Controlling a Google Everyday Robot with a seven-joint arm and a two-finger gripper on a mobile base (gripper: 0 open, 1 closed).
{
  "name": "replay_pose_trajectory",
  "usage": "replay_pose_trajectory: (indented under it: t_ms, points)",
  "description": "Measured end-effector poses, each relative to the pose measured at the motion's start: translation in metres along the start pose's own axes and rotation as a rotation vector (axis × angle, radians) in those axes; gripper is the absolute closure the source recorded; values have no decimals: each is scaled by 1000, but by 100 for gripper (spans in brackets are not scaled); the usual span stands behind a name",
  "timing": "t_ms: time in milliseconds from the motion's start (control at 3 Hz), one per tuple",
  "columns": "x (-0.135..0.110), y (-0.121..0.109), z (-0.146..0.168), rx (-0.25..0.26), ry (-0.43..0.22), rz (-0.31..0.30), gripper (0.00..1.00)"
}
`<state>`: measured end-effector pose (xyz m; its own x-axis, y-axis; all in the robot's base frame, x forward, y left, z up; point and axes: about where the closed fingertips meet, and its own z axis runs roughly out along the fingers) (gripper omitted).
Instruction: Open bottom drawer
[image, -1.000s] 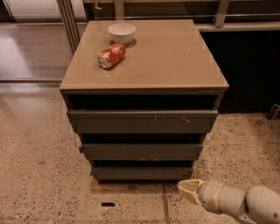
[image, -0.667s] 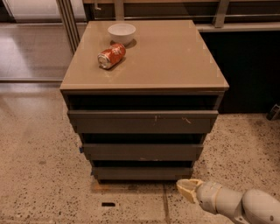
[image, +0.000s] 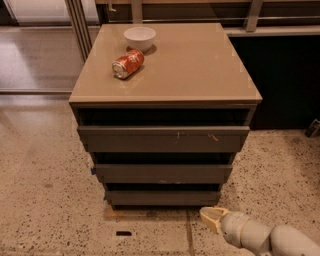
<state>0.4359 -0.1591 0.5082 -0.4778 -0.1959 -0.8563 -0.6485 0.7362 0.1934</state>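
Note:
The tan-topped cabinet (image: 200, 70) stands in the middle of the view with three dark grey drawers. The bottom drawer (image: 162, 198) is the lowest one, a plain flat front, narrow and shut. Above it are the middle drawer (image: 162, 173) and the widest top drawer (image: 162, 139) with pale scratch marks. My gripper (image: 211, 218) is low at the bottom right, just above the floor, in front of and slightly below the bottom drawer's right corner, pointing left. It does not touch the drawer.
A white bowl (image: 139, 37) and a red soda can (image: 128, 63) lying on its side sit on the cabinet top at the back left. Speckled floor (image: 45, 200) surrounds the cabinet. A dark wall panel (image: 285, 80) is at the right.
My gripper and arm have shifted slightly left and down toward the cabinet base. The drawers have not moved.

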Motion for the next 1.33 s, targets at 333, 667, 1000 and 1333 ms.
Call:
replay_pose_trajectory:
  t_ms: [333, 667, 1000, 1333]
  points:
    - [34, -28, 36, 102, -55, 49, 100]
    - [58, -58, 61, 201, -89, 83, 100]
    - [74, -84, 80, 279, -83, 81, 100]
    - [80, -108, 101, 340, -65, 57, 100]
